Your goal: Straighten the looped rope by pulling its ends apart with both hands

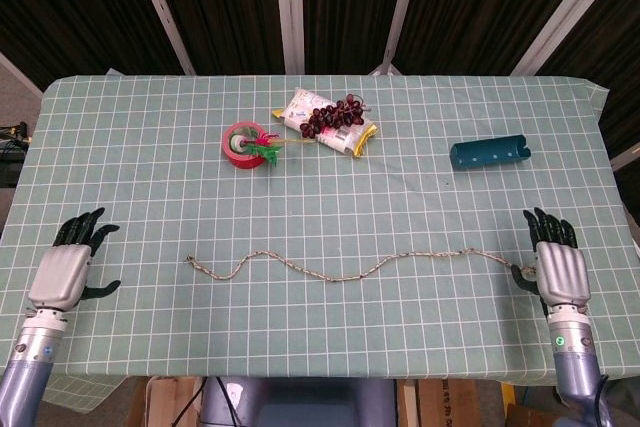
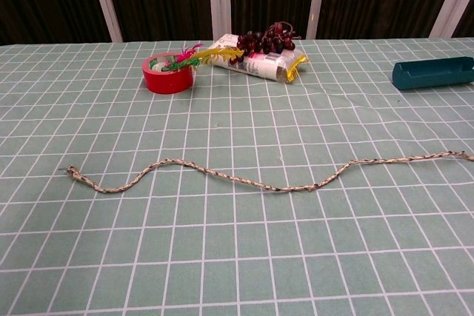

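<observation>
Rope (image 1: 345, 269): we find it lying loose on the counter (image 1: 150, 147), a shallow wavy line running left to right across the near half. Its left end sits free, well apart from our left hand. Its right end reaches the thumb side of our right hand; we cannot tell whether that end is pinched or only touching. In the chest view the rope (image 2: 244, 177) shows the same gentle waves, with its right end running out at the frame edge.

Left hand (image 1: 62, 273): near the counter's left edge, back of the hand up, fingers (image 1: 80, 227) spread and pointing away from us. It holds nothing.

Right hand (image 1: 560, 271): near the right edge, back of the hand up, fingers (image 1: 548, 224) extended and slightly apart. Neither hand shows in the chest view.

Other items, all on the far half:
- Tape roll (image 1: 241, 142), red, with a green and pink feathery sprig (image 1: 268, 150) resting across it.
- Snack packet (image 1: 308, 114), white and yellow, just right of the tape.
- Grapes (image 1: 335, 115), a dark bunch lying on the packet.
- Teal box (image 1: 489, 153), long and low, well apart to the right.

Counter covering: green cloth with a white grid.
</observation>
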`<state>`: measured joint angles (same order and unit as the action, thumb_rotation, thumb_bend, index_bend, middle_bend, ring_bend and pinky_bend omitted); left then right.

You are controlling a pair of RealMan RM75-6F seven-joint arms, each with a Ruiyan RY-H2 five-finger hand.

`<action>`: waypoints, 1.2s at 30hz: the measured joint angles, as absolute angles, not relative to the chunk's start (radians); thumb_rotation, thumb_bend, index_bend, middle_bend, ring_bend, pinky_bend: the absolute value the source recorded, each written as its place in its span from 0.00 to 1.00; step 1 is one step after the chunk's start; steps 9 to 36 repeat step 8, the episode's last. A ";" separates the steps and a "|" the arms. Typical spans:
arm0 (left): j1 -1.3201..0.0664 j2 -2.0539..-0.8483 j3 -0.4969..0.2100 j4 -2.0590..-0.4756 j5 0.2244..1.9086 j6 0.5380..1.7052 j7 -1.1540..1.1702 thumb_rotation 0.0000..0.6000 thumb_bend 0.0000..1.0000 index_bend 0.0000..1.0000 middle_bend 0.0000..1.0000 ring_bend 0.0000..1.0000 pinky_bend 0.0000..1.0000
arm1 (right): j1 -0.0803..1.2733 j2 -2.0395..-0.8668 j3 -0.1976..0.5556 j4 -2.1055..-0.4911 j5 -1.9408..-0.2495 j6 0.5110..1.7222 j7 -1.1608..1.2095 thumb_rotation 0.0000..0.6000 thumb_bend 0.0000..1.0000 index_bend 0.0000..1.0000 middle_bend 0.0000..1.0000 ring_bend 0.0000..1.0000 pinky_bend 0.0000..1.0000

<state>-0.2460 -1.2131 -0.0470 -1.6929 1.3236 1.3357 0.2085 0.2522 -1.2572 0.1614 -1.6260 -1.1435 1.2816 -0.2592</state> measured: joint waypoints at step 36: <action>-0.160 -1.132 0.028 -1.650 1.548 1.513 0.132 1.00 0.13 0.10 0.00 0.00 0.00 | 0.173 -1.158 0.081 -1.628 -1.430 1.432 -0.077 1.00 0.35 0.00 0.00 0.00 0.00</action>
